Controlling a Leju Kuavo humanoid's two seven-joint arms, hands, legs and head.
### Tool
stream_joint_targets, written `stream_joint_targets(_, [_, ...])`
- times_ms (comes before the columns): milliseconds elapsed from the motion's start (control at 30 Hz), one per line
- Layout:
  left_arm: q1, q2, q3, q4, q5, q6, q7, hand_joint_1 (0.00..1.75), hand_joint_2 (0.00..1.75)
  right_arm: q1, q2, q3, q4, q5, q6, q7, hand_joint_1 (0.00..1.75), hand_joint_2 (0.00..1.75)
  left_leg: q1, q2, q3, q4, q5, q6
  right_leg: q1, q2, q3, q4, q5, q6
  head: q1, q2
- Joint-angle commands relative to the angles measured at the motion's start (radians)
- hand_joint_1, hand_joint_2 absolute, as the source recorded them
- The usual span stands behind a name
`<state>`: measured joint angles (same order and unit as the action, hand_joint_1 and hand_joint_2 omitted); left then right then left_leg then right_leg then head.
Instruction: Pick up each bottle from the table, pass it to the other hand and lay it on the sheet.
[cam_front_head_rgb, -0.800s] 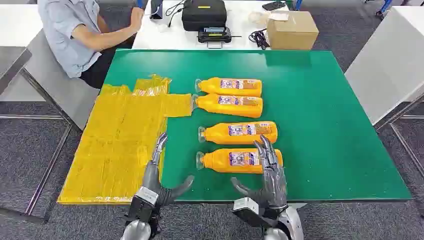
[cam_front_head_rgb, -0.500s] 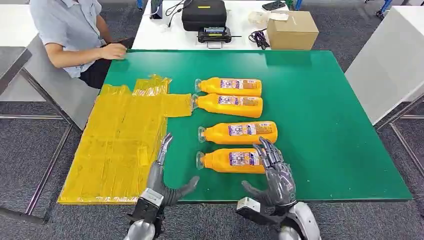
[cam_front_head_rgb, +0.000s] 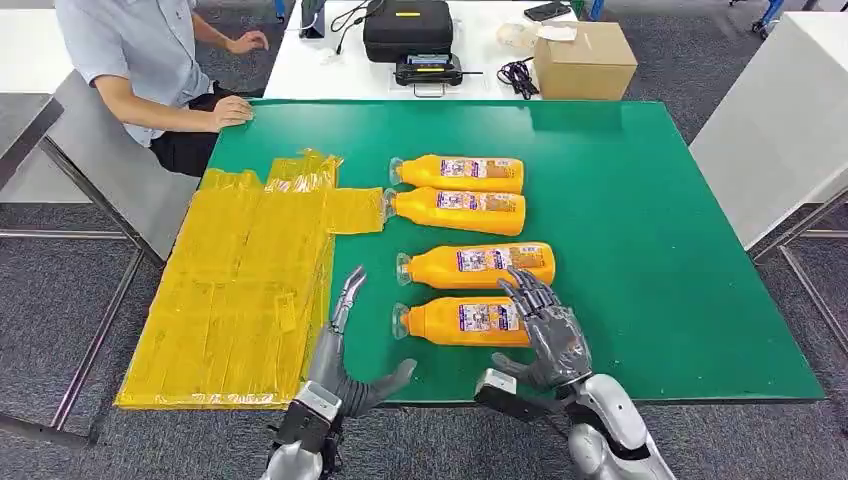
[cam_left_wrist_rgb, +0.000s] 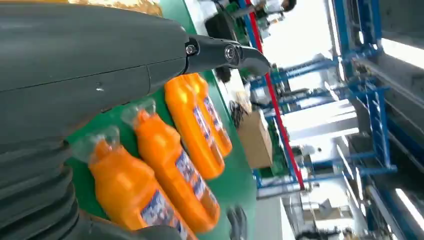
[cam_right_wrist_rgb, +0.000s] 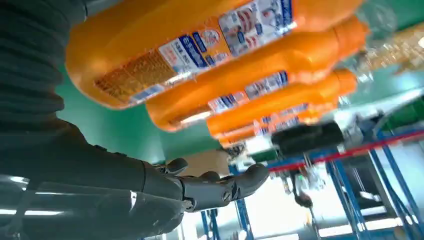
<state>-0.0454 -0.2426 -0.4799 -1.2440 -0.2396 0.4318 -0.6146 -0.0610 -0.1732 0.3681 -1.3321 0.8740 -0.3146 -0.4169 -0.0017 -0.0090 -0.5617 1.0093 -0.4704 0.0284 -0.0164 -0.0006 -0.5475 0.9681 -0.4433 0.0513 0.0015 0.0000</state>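
Well, I see four bottles lying on the green table (cam_front_head_rgb: 650, 250), a person's hand (cam_front_head_rgb: 232, 113) resting at its far corner beyond the yellow sheet (cam_front_head_rgb: 240, 290); my right hand (cam_front_head_rgb: 545, 330), fingers spread, hovers over the nearest bottle (cam_front_head_rgb: 465, 321), left hand (cam_front_head_rgb: 345, 355) splayed, holding nothing

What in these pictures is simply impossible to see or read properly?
- Label text on the bottles: too small in the head view, blurred in both wrist views.
- Base end of the nearest bottle: covered by the right hand in the head view.
- The person: cut off by the head view's top edge.
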Motion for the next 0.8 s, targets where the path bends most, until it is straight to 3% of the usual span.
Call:
stream_joint_targets(33, [-0.031, 0.018, -0.056, 0.030, 0.009, -0.020, 0.011, 0.00, 1.75, -0.135, -0.056, 0.078, 0.179, 0.004, 0.082, 0.034, 0.00, 1.75, 0.000, 0.003, 0.002, 0.000, 0.000, -0.001, 0.001, 0.002, 0.001, 0.000, 0.001, -0.002, 0.000, 0.000])
stream_joint_targets(800, [-0.030, 0.032, -0.065, 0.001, -0.014, -0.046, 0.046, 0.00, 1.75, -0.193, -0.179, 0.186, 0.116, -0.008, 0.266, 0.109, 0.00, 1.75, 0.000, 0.001, 0.000, 0.000, 0.000, -0.001, 0.000, 0.001, 0.000, 0.000, 0.000, -0.001, 0.000, 0.000])
